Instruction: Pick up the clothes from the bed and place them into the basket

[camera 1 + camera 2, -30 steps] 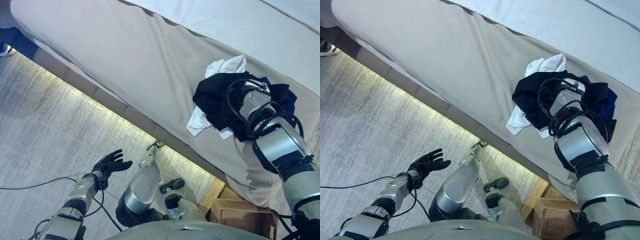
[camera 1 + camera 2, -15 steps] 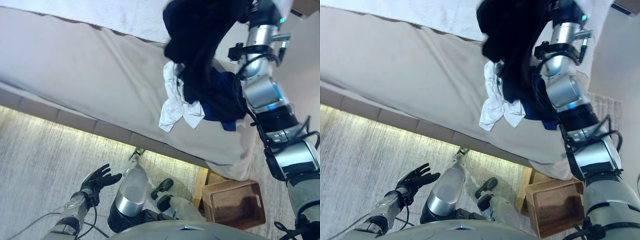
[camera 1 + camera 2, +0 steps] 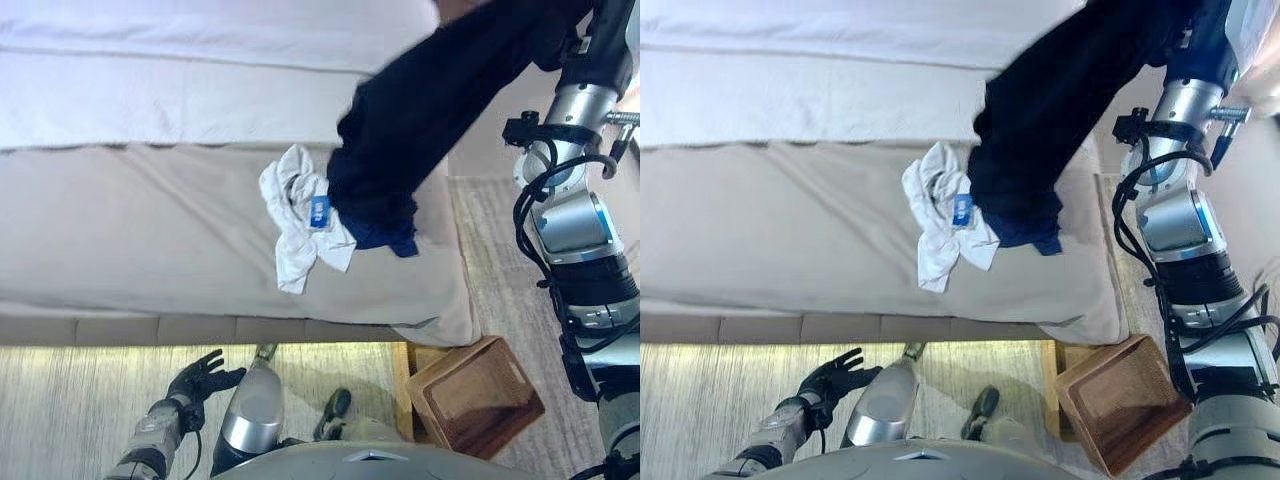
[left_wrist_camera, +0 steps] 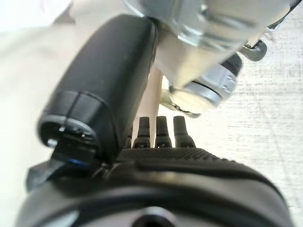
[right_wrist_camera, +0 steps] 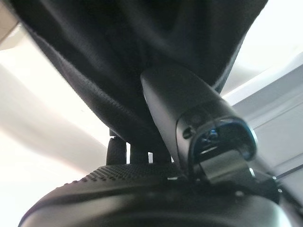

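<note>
the right hand (image 5: pixel 156 189) is cut off at the upper edge of both head views, so only its arm shows there, raised high above the bed (image 3: pixel 150 230). in its own wrist view the thumb stands up against a fold of the black garment (image 3: pixel 430 110) and the fingers (image 5: pixel 116 149) run up into the cloth, which drapes over them; the hand has the garment clamped between thumb and fingers, though the fingertips themselves are buried in the fabric. the black garment hangs from that hand in a long drape, its lower end reaching down to the other clothes on the bed; whether it rests on them or hangs just clear cannot be told.

under that lower end a dark blue garment (image 3: pixel 385 235) peeks out, mostly covered. beside it lies a crumpled white garment (image 3: pixel 295 225) with a small blue tag, on the beige bed cover near the bed's foot corner.

the wooden basket (image 3: pixel 475 395) stands on the floor by that corner, below the raised right arm and well apart from the hanging garment.

the left hand (image 3: pixel 203 377) hovers over the pale carpet (image 3: pixel 60 410) beside the bed, fingers spread and relaxed, holding nothing.
</note>
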{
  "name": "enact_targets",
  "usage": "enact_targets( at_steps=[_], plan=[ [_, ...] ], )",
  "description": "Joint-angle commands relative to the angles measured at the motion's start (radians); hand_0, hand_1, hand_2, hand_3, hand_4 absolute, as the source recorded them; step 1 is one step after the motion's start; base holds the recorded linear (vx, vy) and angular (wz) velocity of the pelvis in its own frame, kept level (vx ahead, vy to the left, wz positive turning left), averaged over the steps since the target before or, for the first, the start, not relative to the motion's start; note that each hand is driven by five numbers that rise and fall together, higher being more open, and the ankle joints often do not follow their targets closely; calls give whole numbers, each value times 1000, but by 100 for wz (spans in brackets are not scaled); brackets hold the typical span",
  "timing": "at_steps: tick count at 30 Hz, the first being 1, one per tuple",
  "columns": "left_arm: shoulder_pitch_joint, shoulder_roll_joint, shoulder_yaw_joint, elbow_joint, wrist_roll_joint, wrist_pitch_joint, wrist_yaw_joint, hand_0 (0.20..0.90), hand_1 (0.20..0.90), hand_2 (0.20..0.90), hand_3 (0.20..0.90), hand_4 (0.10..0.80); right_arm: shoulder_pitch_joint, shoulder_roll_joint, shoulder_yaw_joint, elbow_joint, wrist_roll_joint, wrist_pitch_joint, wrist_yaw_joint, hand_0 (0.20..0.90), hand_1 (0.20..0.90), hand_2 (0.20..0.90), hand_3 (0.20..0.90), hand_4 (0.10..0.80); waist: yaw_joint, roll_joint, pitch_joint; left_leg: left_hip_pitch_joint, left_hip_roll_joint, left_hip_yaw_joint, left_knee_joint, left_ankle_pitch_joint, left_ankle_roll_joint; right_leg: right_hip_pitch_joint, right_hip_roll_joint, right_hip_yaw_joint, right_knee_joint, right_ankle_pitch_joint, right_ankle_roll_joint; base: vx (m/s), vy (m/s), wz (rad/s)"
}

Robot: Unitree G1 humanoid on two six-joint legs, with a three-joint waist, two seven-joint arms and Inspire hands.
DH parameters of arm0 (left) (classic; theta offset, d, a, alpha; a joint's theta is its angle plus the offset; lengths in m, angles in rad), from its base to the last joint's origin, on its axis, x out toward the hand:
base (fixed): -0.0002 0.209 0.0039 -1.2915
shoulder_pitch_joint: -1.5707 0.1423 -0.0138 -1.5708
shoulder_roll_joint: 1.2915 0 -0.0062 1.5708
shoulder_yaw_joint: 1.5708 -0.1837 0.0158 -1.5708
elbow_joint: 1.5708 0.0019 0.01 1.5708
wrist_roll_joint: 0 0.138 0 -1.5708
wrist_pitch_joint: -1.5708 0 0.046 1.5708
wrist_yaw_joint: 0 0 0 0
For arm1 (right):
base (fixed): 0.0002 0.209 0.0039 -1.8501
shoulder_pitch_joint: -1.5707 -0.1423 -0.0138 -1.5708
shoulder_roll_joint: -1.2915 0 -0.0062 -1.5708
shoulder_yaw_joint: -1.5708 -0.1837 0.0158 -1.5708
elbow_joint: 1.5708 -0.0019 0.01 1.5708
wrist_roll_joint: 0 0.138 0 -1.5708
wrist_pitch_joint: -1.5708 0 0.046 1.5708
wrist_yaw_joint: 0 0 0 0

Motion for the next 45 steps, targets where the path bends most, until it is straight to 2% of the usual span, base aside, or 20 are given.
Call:
enact_targets(
  at_steps=[1, 5, 7, 12, 15, 20, 25, 32, 35, 38, 45],
  plan=[
    [55, -9, -64, 55, 15, 2, -13, 900, 900, 900, 900, 800, -41, -130, -71, 11, 26, -104, -73, 300, 300, 300, 200, 100, -33, 43, -209, 134, -11, 77, -101, -141, 68, -17, 55, 0, 38, -39, -7, -1, -15, -24],
    [59, -26, -90, 63, 23, 1, -9, 900, 900, 900, 900, 800, -13, -131, -135, 35, 73, -181, -155, 300, 300, 300, 200, 100, -63, 54, -223, 155, -9, 105, -108, -146, 65, -10, 59, 15, 9, -22, -8, -26, -21, -26],
    [59, -32, -102, 72, 40, 9, -11, 900, 900, 900, 900, 800, -15, -160, -174, 33, 72, -201, -215, 300, 300, 300, 200, 100, -81, 60, -232, 163, -9, 122, -108, -150, 62, -8, 60, 24, -8, -11, -6, -45, -7, -21],
    [57, -26, -114, 85, 65, 37, -13, 900, 900, 900, 900, 800, -29, -238, -218, 43, 85, -171, -256, 300, 300, 300, 200, 100, -108, 66, -247, 172, -10, 146, -108, -156, 57, -8, 61, 41, -22, -1, -3, -23, -13, -18],
    [49, -6, -118, 84, 91, 71, -23, 900, 900, 900, 900, 800, -23, -312, -231, 90, 116, -121, -226, 300, 300, 300, 200, 100, -138, 69, -257, 178, -7, 168, -108, -159, 54, -16, 65, 61, -22, 4, 0, -29, -50, -15],
    [31, 11, -141, 64, 96, 98, -43, 900, 900, 900, 900, 800, 15, -370, -250, 180, 149, -117, -170, 300, 300, 300, 200, 100, -182, 77, -265, 185, -3, 194, -108, -164, 50, -27, 75, 97, -19, 6, -2, -20, -63, -19],
    [-2, 15, -174, 21, 81, 115, -53, 900, 900, 900, 900, 800, 109, -340, -276, 250, 147, -122, -47, 300, 300, 300, 200, 100, -234, 95, -261, 196, 5, 229, -108, -168, 49, -36, 84, 140, -22, 12, -6, -15, -107, -29],
    [-6, 29, -189, 8, 94, 104, -64, 900, 900, 900, 900, 800, 194, -291, -243, 301, 118, -112, 141, 300, 300, 300, 200, 100, -272, 116, -240, 204, 11, 257, -108, -168, 52, -52, 91, 178, -15, 12, -12, 10, -142, -24],
    [-16, 28, -204, 4, 79, 93, -59, 900, 900, 900, 900, 800, 183, -282, -213, 324, 120, -109, 170, 300, 300, 300, 200, 100, -283, 133, -216, 186, 13, 260, -102, -163, 52, -83, 89, 185, 2, 9, -17, -114, -134, -24],
    [-60, 17, -223, -10, 33, 72, -55, 900, 900, 900, 900, 800, 116, -277, -155, 373, 127, -124, 207, 300, 300, 300, 200, 100, -297, 166, -154, 125, 11, 254, -84, -153, 48, -157, 81, 197, 22, 14, -24, -239, -83, -30],
    [-116, -20, -255, -56, -16, 39, -42, 900, 900, 900, 900, 800, -1, -274, -29, 462, 94, -79, 292, 300, 300, 300, 200, 100, -316, 231, -38, 26, 11, 263, -40, -138, 27, -254, 71, 211, 35, 27, -38, -162, -50, -19]
  ],
)
